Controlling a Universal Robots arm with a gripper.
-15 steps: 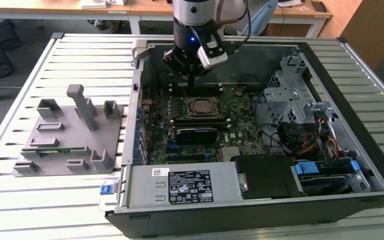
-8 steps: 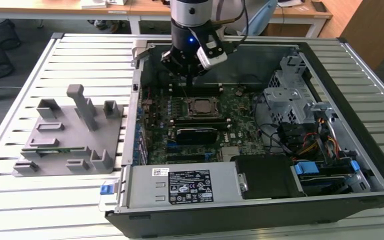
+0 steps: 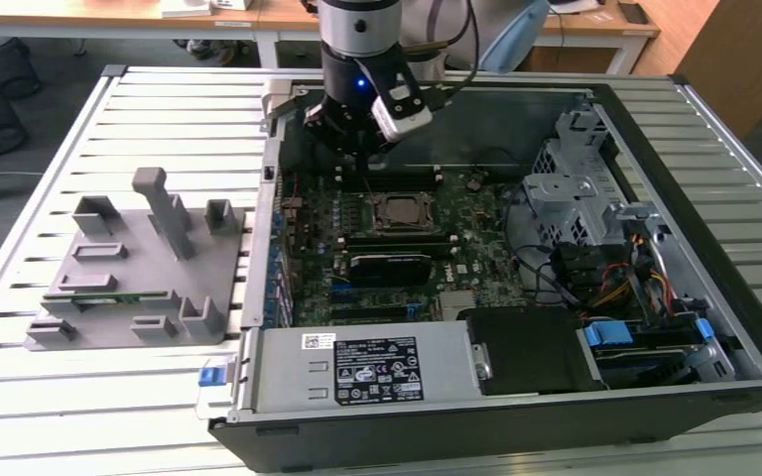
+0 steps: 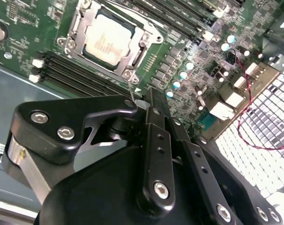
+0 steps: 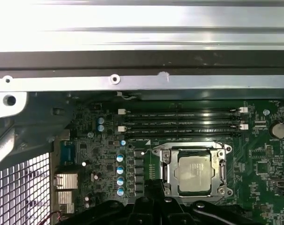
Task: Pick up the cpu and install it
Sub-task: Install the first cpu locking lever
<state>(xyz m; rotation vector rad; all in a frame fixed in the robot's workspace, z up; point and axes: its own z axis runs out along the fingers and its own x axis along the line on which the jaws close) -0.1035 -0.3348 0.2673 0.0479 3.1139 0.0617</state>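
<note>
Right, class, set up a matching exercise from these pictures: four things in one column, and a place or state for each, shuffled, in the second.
Things:
1. cpu
2. grey fixture
3. gripper
4. power supply

Places or states:
A. on the slatted table, at the exterior view's left of the computer case
B. lying in the motherboard socket
C. above the motherboard's far part
D. at the case's near edge

Pairs: 1-B, 2-A, 3-C, 4-D
</note>
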